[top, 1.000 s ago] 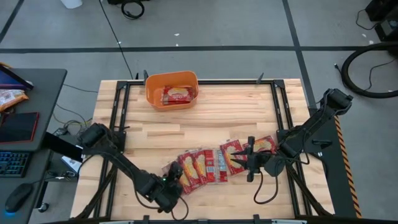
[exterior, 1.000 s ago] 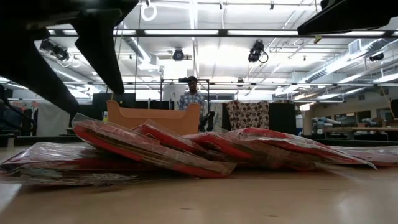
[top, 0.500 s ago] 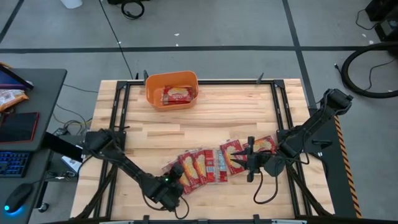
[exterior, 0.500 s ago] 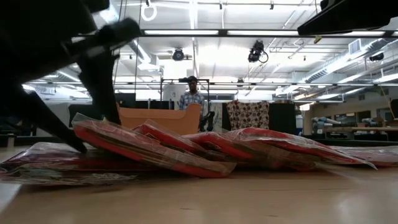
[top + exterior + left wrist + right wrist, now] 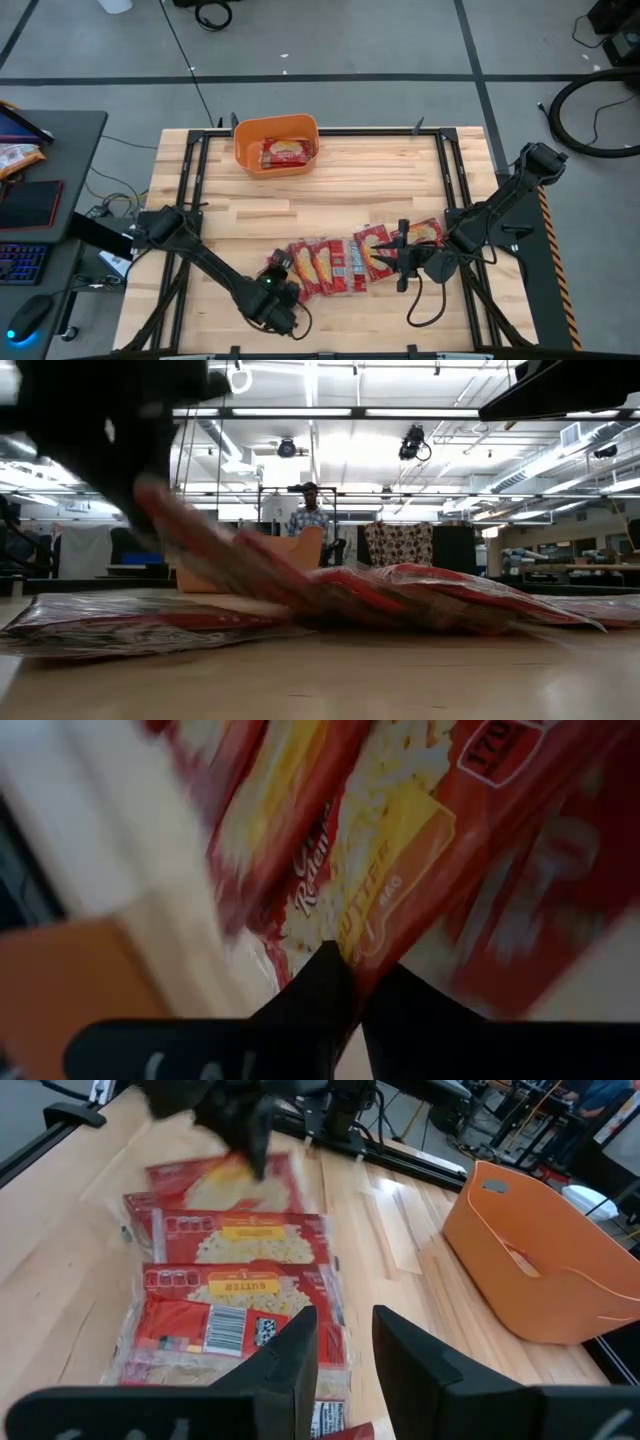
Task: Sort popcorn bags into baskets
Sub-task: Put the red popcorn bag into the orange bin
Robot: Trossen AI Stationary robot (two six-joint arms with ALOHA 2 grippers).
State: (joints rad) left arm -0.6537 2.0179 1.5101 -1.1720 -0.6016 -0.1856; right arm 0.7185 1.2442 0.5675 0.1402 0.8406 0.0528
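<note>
Several red popcorn bags (image 5: 340, 263) lie overlapping in a row near the table's front edge. One more bag (image 5: 285, 152) lies inside the orange basket (image 5: 243, 150) at the far edge. My left gripper (image 5: 279, 284) is at the row's left end, shut on the second bag (image 5: 400, 830) from that end, which slants upward in the low view (image 5: 215, 545). My right gripper (image 5: 345, 1342) stands open over the row's right end (image 5: 401, 256), with nothing between its fingers. My left gripper pinches an edge of the second bag (image 5: 352, 956) between its two fingers (image 5: 312, 992), beside the yellow picture panel. The held end is raised. The bag slants down toward the row, where its lower end (image 5: 300, 595) rests on the neighbouring bags.
Black frame rails (image 5: 190, 190) run along the table's left, right and far sides. Bare wood (image 5: 350, 190) lies between the row and the basket. A desk with a keyboard (image 5: 20, 262) stands off the table's left. A person (image 5: 309, 512) stands far behind the table.
My left gripper has come down at the row's left end and shut on the second bag's edge. That end of the bag has then been lifted, so the bag now slants steeply while its other end stays on the row.
</note>
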